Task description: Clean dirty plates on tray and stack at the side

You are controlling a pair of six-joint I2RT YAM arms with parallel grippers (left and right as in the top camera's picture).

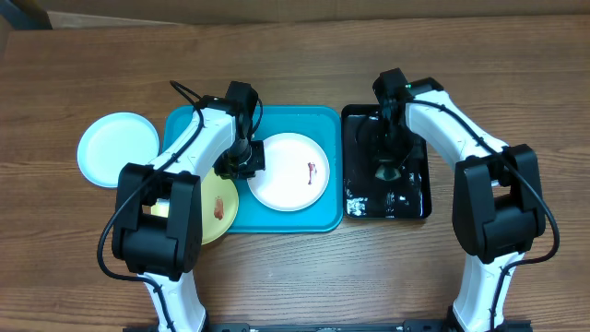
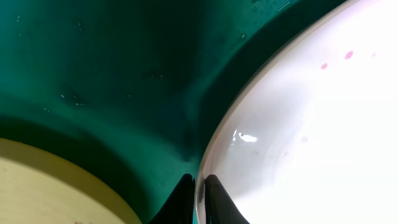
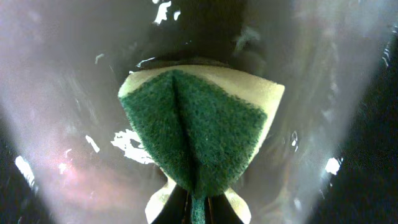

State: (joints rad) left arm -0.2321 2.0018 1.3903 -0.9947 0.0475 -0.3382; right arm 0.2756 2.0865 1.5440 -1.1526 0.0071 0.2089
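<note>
A white plate [image 1: 289,171] with a small red smear lies on the turquoise tray [image 1: 194,124]. My left gripper [image 1: 241,164] is at its left edge. In the left wrist view the left gripper [image 2: 198,179] is shut on the rim of the white plate [image 2: 311,124], one finger on each side. A pale yellow-green plate [image 1: 219,210] with a reddish smear lies over the tray's front left corner, partly under the left arm. A light blue plate [image 1: 118,149] lies on the table left of the tray. My right gripper [image 3: 198,210] is shut on a folded green sponge [image 3: 199,130].
A glossy black tray [image 1: 415,198], wet and shiny, stands right of the turquoise tray, with my right gripper [image 1: 385,166] and the sponge over it. Bare wooden table lies in front of both trays and at the far right.
</note>
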